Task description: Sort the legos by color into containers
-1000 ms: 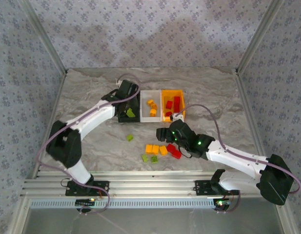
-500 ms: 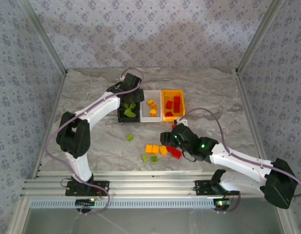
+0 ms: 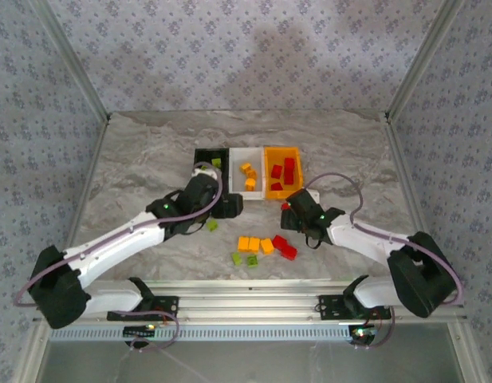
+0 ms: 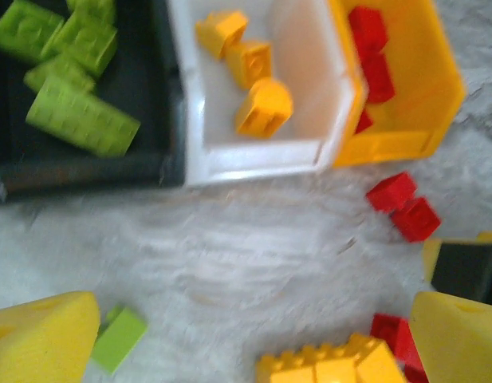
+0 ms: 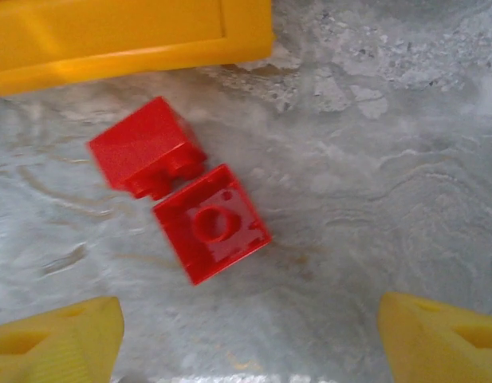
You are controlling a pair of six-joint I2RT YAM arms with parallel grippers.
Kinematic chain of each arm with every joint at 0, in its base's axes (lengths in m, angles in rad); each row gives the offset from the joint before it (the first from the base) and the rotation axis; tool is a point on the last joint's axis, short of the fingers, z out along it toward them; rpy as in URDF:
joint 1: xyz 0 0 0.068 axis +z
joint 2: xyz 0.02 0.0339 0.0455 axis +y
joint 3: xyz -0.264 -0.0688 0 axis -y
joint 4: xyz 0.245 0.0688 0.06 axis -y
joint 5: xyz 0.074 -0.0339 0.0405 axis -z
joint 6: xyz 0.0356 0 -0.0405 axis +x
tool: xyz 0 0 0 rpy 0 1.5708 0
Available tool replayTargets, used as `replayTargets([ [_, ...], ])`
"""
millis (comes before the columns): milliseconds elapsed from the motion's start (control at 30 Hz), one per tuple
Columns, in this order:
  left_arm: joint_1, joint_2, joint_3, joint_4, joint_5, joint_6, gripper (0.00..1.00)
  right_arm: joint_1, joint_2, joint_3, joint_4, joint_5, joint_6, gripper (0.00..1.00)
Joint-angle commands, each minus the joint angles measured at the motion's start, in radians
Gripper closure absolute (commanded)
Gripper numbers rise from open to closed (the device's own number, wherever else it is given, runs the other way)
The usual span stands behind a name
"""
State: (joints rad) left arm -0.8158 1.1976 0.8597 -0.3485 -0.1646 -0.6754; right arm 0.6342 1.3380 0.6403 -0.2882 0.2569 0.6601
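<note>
1. Compared with one second ago, the left arm has come back from above the black bin, which stands left of the white bin. The left gripper now hangs over the table just in front of the white bin. The right arm has swung away from the loose pile to a place in front and right of the white bin.
2. The left gripper's fingers are spread wide with nothing between them. The right gripper is also spread and empty.
3. Green bricks lie in the black bin and orange bricks in the white bin. Red bricks lie in the orange-yellow bin, which touches the white bin's right side.
4. Not yet sorted are two red bricks touching each other in front and right of the white bin, under the right gripper. A lone green brick lies in front and left. Further in front lie an orange row, small green pieces and more red.
5. I judge that both arms are about to pick. The right gripper should descend and pinch one red brick without pushing its neighbour. The left gripper should shift sideways to centre over the lone green brick.
6. In the top view the left arm covers the front of the black bin and a corner of the white bin. The left wrist picture is blurred, and the bricks at its lower edge are cut off.
</note>
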Motion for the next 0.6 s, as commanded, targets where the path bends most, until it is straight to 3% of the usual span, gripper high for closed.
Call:
replayTargets([
  [0, -0.008, -0.112, -0.073, -0.002, -0.007, -0.074, 0.01, -0.025, 0.064, 0.054, 0.04, -0.025, -0.08, 0.19],
  [233, -0.011, -0.257, -0.188, -0.044, -0.03, -0.125, 0.01, -0.041, 0.182, 0.11, 0.076, -0.045, -0.142, 0.29],
  [567, -0.01, -0.308, -0.212, -0.06, -0.036, -0.136, 0.0, -0.029, 0.186, 0.098, 0.082, -0.068, -0.159, 0.6],
])
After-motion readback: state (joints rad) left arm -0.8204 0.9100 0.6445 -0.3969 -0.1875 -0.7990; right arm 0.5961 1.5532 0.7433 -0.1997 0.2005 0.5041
